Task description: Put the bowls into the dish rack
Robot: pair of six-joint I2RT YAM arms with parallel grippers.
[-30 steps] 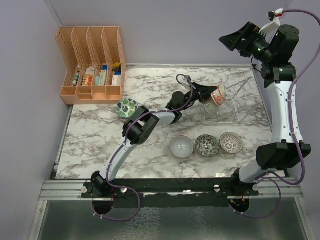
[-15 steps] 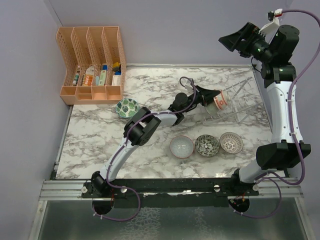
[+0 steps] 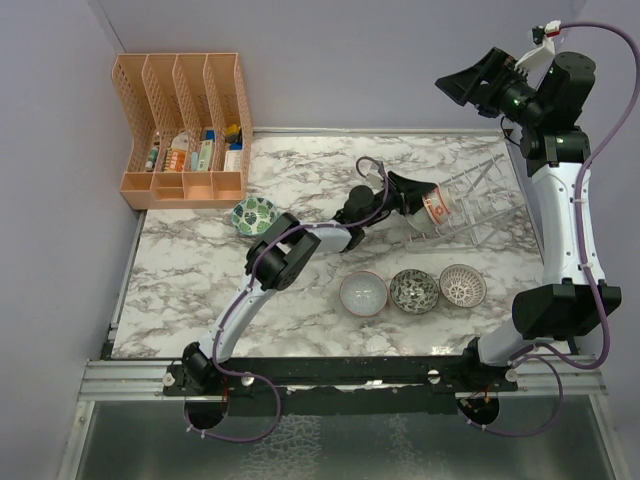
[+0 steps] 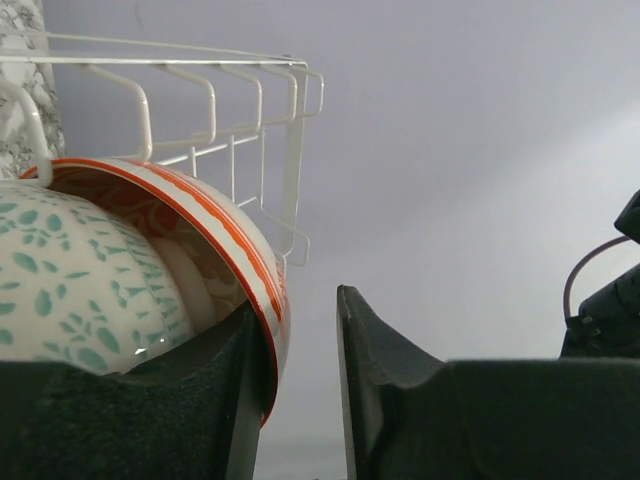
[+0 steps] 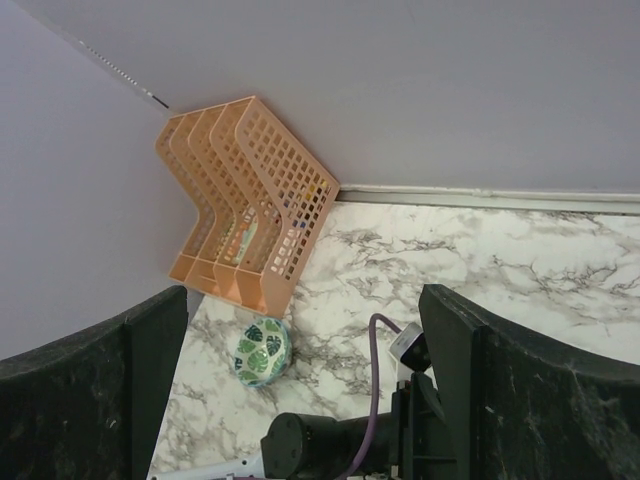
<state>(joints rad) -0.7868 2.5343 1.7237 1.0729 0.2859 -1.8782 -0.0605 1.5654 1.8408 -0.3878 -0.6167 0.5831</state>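
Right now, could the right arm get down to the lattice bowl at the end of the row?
Probably yes. The lattice bowl sits uncovered near the right arm's base, last in the row, while the left arm stretches away to the dish rack. The right gripper hangs high, jaws open.

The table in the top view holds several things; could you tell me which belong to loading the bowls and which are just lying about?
Job in hand: dish rack; red-orange bowl and pale green bowl at the rack; green-leaf bowl; blue-grey bowl, dark speckled bowl, pink lattice bowl.
Lying about: orange file organizer, small items in its slots.
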